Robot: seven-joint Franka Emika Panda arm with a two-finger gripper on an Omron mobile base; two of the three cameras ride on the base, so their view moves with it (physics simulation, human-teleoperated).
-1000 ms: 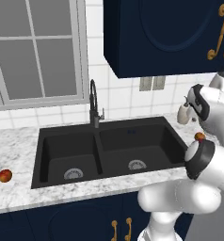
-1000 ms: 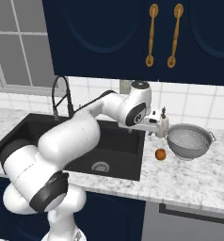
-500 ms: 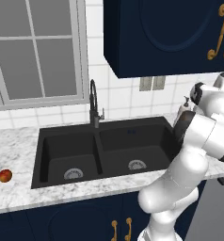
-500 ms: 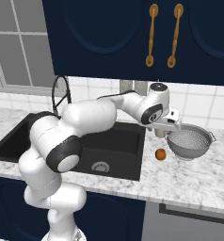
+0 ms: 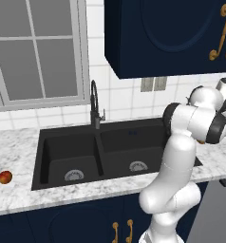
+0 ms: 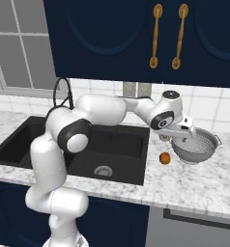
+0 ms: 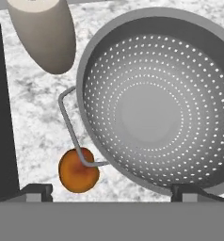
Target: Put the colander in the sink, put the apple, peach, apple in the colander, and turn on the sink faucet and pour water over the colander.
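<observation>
The silvery perforated colander [image 6: 198, 147] stands empty on the marble counter to the right of the black double sink [image 6: 118, 143]. It fills most of the hand view, colander [image 7: 157, 109], with its thin wire handle pointing towards the sink. The orange peach [image 6: 165, 158] lies on the counter beside that handle, peach [image 7: 78, 170]. My gripper [image 6: 183, 133] hovers open over the colander's sink-side rim, gripper [image 7: 112, 190], holding nothing. Two red apples [image 5: 1, 175] lie far left of the sink [image 5: 110, 153]. The black gooseneck faucet [image 5: 94, 103] stands behind the divider, and no water runs.
A beige cylinder [image 7: 42, 34] stands on the counter [image 6: 204, 181] between sink and colander, near the wall. Dark blue cabinets [image 6: 136, 38] hang overhead. My arm crosses above the right basin and hides the colander in the left base view.
The arm has swung right and lower, carrying the open gripper from the sink's right edge to above the colander's rim. Colander, peach and apples have not moved.
</observation>
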